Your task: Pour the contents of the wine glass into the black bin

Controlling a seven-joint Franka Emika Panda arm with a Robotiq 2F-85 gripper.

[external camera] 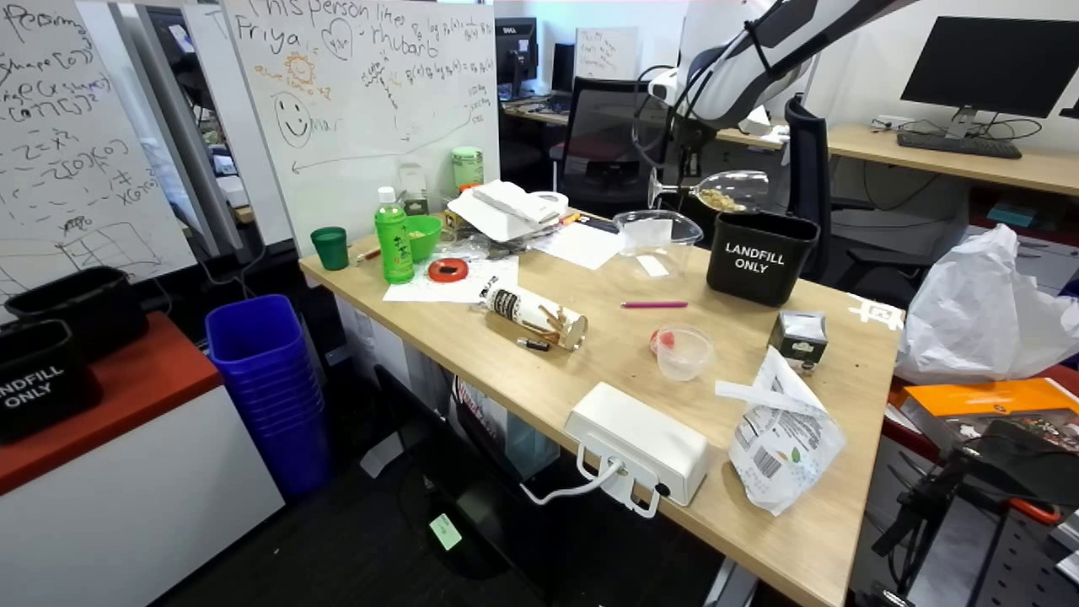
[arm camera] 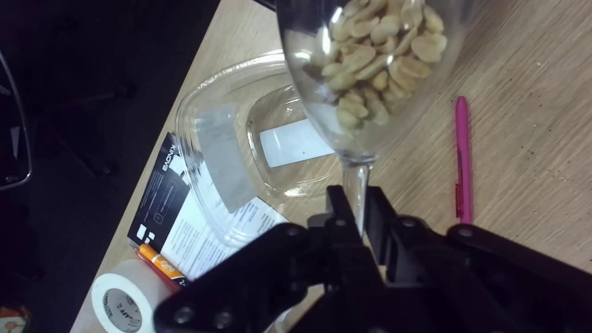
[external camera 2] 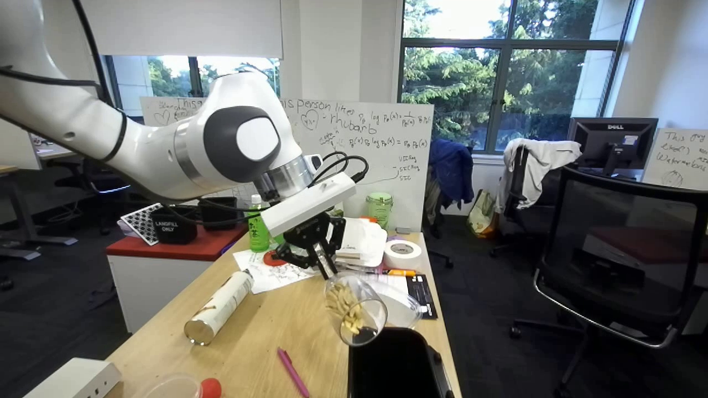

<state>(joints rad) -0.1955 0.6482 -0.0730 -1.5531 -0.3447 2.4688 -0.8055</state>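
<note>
My gripper (arm camera: 355, 199) is shut on the stem of the wine glass (arm camera: 319, 125), one finger on each side. In both exterior views the glass (external camera: 746, 183) lies tipped almost onto its side, with its mouth at the rim of the black bin (external camera: 763, 261) and a little above it. Pale nuts (arm camera: 374, 60) rest inside the bowl, gathered along its lower side. An exterior view shows the mouth of the glass (external camera 2: 357, 312) overlapping the edge of the bin (external camera 2: 395, 333), whose inside looks dark. What lies within the bin cannot be made out.
A clear plastic container (arm camera: 217, 152) stands beside the bin, near a pink pen (arm camera: 464, 162). Also on the table are a tape roll (external camera 2: 402, 254), a small black box (external camera: 797, 341), a clear cup (external camera: 684, 352), a printed tube (external camera: 535, 316) and a green bottle (external camera: 394, 240).
</note>
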